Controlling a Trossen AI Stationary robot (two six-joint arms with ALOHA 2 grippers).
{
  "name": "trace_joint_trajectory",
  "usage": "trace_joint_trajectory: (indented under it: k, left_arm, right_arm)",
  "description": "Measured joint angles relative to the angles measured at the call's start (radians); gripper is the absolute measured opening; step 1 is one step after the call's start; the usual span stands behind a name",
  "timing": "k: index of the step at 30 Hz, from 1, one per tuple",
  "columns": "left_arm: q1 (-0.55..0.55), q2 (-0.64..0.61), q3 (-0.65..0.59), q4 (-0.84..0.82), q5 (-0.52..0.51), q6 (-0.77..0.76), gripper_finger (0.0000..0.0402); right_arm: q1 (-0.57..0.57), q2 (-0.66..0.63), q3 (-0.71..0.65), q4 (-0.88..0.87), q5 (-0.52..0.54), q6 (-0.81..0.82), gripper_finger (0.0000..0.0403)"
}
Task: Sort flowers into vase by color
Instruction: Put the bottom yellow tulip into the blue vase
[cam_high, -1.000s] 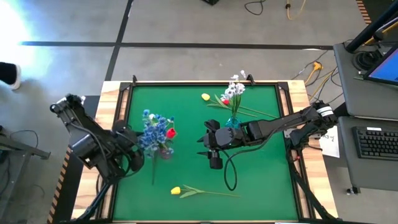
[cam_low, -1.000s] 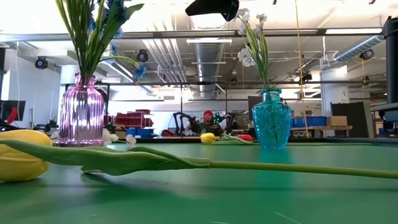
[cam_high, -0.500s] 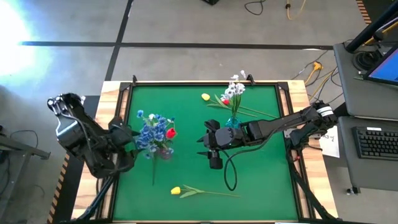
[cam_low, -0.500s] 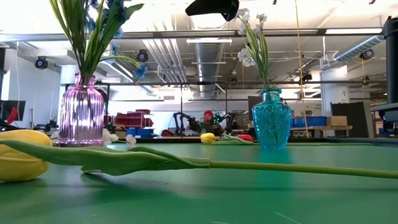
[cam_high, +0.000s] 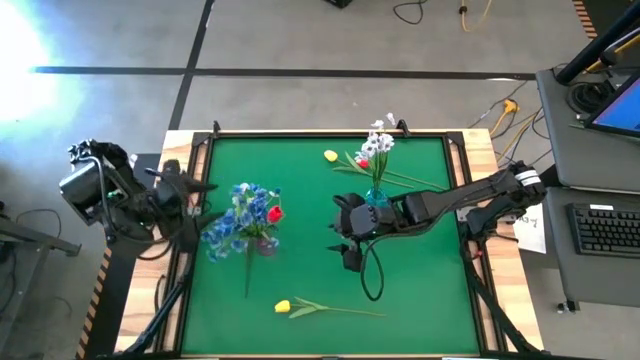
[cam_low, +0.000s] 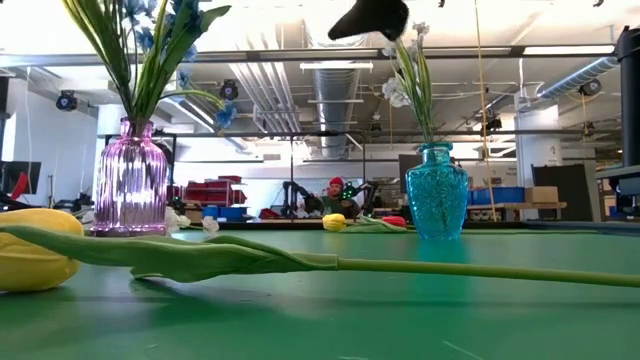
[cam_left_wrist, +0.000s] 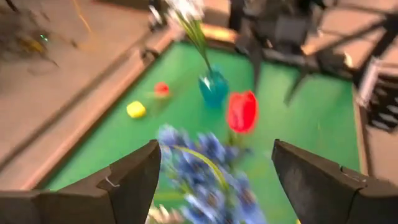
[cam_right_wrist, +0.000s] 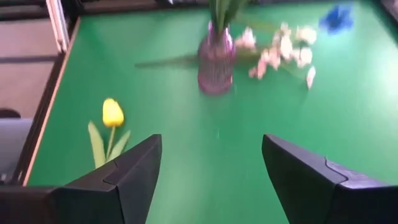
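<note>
A purple vase (cam_high: 265, 245) left of centre holds blue flowers (cam_high: 232, 222) and one red tulip (cam_high: 275, 213). A teal vase (cam_high: 375, 195) right of centre holds white flowers (cam_high: 380, 140). A yellow tulip (cam_high: 283, 306) lies near the front edge. A yellow bud (cam_high: 330, 155) and a red bud (cam_high: 362, 162) lie at the far side. My left gripper (cam_high: 192, 198) stands open, raised at the table's left edge, pointing at the blue flowers (cam_left_wrist: 199, 168). My right gripper (cam_high: 337, 232) hangs open above mid-table, beside the teal vase.
Small pale blossoms (cam_right_wrist: 283, 53) lie on the green mat beside the purple vase (cam_right_wrist: 216, 59). The yellow tulip's long stem (cam_low: 400, 268) runs across the front of the mat. Wooden rails (cam_high: 190, 150) frame the mat. Bare green shows at the front right.
My left gripper has risen and drawn back toward the table's left edge, away from the purple vase. The blue flowers now lean farther toward the left. My right gripper has stayed in place and tipped a little.
</note>
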Motion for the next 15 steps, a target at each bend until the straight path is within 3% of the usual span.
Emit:
trace_joint_trajectory:
  k: [8, 15]
  left_arm:
    - [0.003, 0.006, -0.018, 0.000, -0.173, 0.066, 0.0297]
    - [0.002, 0.053, -0.023, 0.005, -0.185, 0.117, 0.0297]
  right_arm:
    - [0.034, 0.002, -0.005, -0.217, 0.001, 0.177, 0.0259]
    - [0.120, 0.014, -0.027, -0.229, -0.001, 0.222, 0.0257]
